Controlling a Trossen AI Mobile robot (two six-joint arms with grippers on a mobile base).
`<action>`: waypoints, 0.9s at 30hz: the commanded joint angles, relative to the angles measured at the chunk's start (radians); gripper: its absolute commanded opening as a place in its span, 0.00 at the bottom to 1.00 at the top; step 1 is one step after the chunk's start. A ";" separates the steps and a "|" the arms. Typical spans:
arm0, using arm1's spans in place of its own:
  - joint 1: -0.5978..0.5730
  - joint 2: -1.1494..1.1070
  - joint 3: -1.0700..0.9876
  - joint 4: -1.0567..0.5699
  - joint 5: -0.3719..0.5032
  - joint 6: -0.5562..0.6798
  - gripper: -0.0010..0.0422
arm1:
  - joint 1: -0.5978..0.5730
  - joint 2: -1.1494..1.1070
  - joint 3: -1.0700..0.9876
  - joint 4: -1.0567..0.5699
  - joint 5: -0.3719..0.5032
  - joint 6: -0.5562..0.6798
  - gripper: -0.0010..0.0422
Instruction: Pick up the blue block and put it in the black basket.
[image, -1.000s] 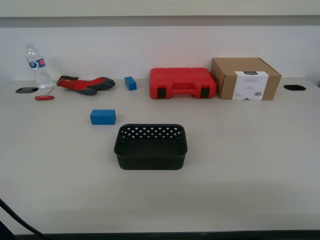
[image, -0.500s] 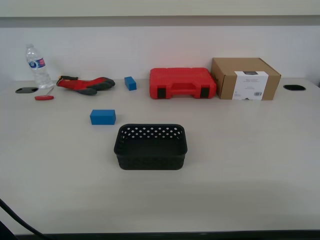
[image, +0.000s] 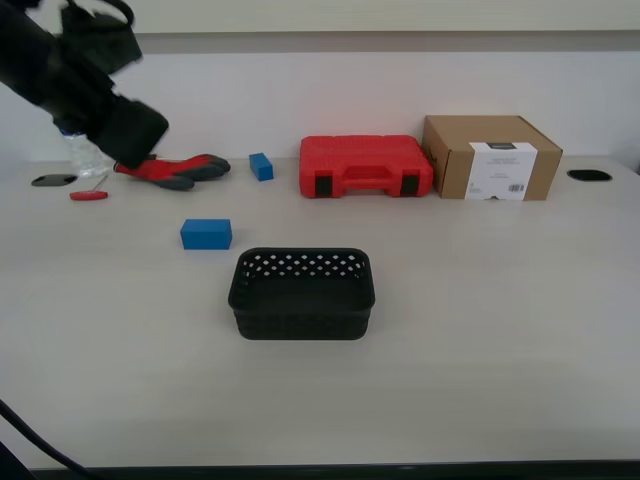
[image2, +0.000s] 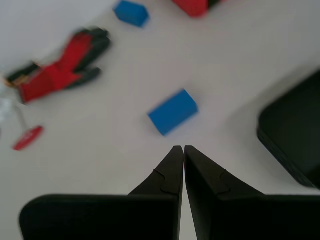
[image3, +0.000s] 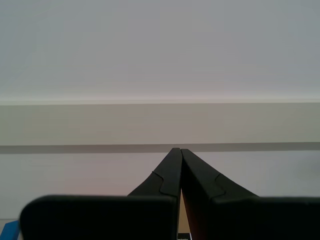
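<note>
The blue block (image: 206, 234) lies on the table, toward the exterior view's left and just behind the black basket (image: 300, 320). A blurred dark arm (image: 90, 90) hangs high at the exterior view's upper left. In the first wrist view my first gripper (image2: 180, 148) is shut with nothing in it, well above the table, and the blue block (image2: 173, 111) lies just past its tips. A corner of the basket (image2: 295, 140) shows beside it. My second gripper (image3: 178, 150) is shut and empty, facing a bare wall.
Along the back wall stand a red tool case (image: 365, 165), a cardboard box (image: 490, 158) and a small blue block (image: 261, 166). A red and black glove (image: 175, 168), a red-handled tool (image: 88, 195) and a partly hidden water bottle (image: 85, 155) lie near the arm.
A dark arm has swung into the exterior view's upper left, covering most of the bottle. Nothing on the table has moved.
</note>
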 joint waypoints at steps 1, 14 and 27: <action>0.000 0.000 0.001 0.002 0.000 0.000 0.02 | -0.055 0.077 0.000 -0.044 0.005 0.024 0.02; 0.000 0.000 0.001 0.002 0.000 0.000 0.02 | -0.093 0.399 0.222 -0.027 -0.115 0.304 0.02; 0.000 0.000 0.001 0.002 0.000 0.000 0.02 | -0.092 0.711 0.542 -0.313 -0.257 0.491 0.02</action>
